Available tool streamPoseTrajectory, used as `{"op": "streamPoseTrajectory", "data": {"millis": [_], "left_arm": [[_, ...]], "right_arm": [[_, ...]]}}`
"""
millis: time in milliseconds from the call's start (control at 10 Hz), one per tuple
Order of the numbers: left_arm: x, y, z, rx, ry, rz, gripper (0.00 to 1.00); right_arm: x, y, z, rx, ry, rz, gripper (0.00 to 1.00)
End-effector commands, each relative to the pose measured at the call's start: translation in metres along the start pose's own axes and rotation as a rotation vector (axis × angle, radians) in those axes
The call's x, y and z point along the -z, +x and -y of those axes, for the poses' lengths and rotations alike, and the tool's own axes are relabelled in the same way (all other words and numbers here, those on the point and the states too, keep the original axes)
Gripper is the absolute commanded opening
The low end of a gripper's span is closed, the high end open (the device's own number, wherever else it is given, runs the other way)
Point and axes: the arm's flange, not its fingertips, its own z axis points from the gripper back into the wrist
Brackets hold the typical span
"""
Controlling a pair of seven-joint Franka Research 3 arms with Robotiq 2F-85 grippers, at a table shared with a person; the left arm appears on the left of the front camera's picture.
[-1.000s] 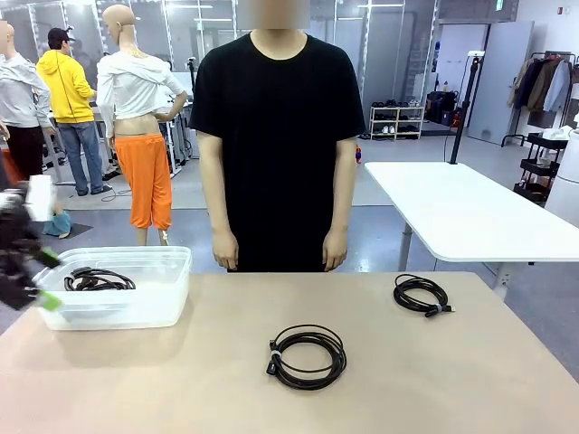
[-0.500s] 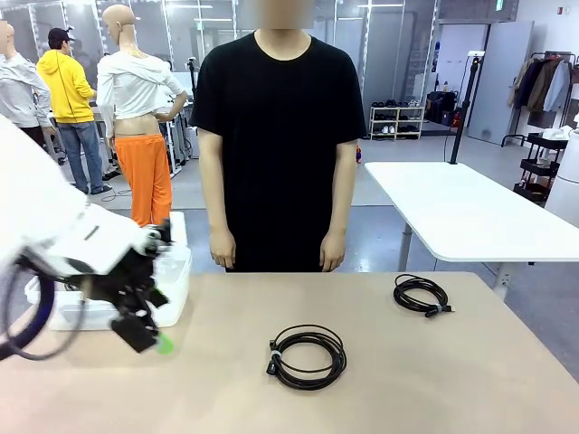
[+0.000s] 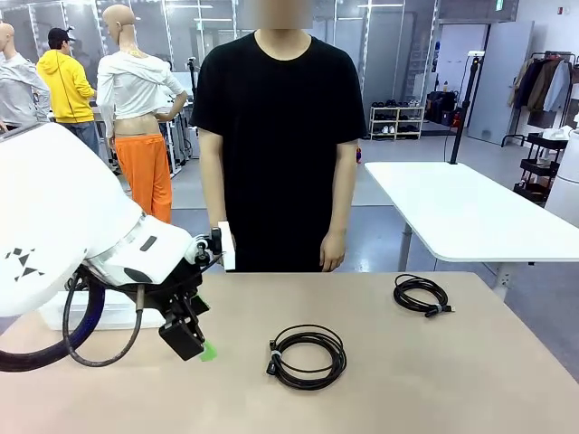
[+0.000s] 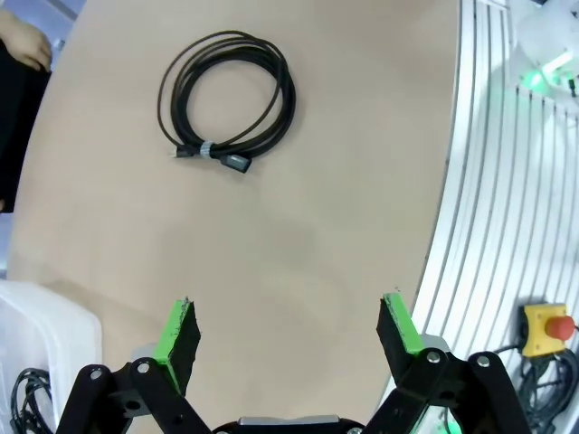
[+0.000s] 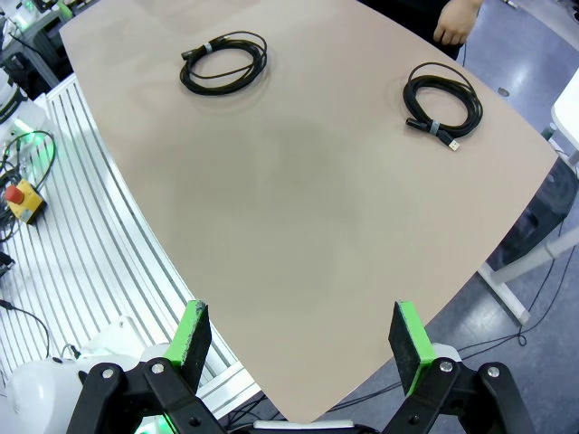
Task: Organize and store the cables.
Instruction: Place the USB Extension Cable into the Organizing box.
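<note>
Black cord, middle: the middle coil (image 3: 308,356) (image 4: 226,104) (image 5: 223,62), a thin black cable wound into a flat ring with a plug end, lies on the beige table (image 3: 407,380) about halfway between its left and right edges, nearer the near edge. It is loose and in the open, so it is probably the next one to store.
Black cord, right: the right coil (image 3: 422,295) (image 5: 442,104), wound the same way, lies flat toward the far right corner, well apart from the middle coil.
Store: a clear plastic tub (image 3: 109,314) (image 4: 45,325) sits by the left edge, partly behind the left arm. The stored coil (image 4: 27,398) lies inside it, which marks the tub as where the cables go.
Left pincer (image 3: 197,345) (image 4: 288,321): black with green pads, jaws spread wide and holding nothing. It hangs high over bare table between the tub and the middle coil, fingers pointing down; the wide spread would suit straddling the ring's strands.
Right pincer (image 5: 300,325): also fully spread and empty, high above the near edge, apparently parked out of the way.
Person: stands at the far edge with a hand (image 3: 335,250) hanging off the table, seemingly leaving the work to the arms.
Progress: one cable stored and two left, by my reading.
</note>
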Motion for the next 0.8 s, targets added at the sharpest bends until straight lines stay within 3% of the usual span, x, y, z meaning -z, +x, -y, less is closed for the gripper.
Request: {"op": "streamPoseTrajectory", "data": {"millis": [0, 200, 300, 600, 700], "left_arm": [[-0.004, -0.010, 0.003, -0.006, 0.013, -0.010, 1.00], [-0.003, -0.001, -0.002, -0.005, 0.005, 0.004, 1.00], [0.022, 0.025, -0.012, -0.169, 0.012, -0.159, 1.00], [0.059, 0.089, -0.025, -0.397, -0.030, -0.308, 1.00], [0.070, 0.100, -0.035, -0.563, 0.007, -0.358, 1.00]], "right_arm": [[-0.001, 0.000, 0.000, -0.007, 0.000, 0.012, 1.00], [-0.001, 0.000, 0.000, -0.007, 0.000, 0.012, 1.00], [-0.001, 0.000, 0.000, -0.007, 0.000, 0.012, 1.00], [-0.001, 0.000, 0.000, -0.007, 0.000, 0.012, 1.00], [-0.001, 0.000, 0.000, -0.007, 0.000, 0.012, 1.00]]}}
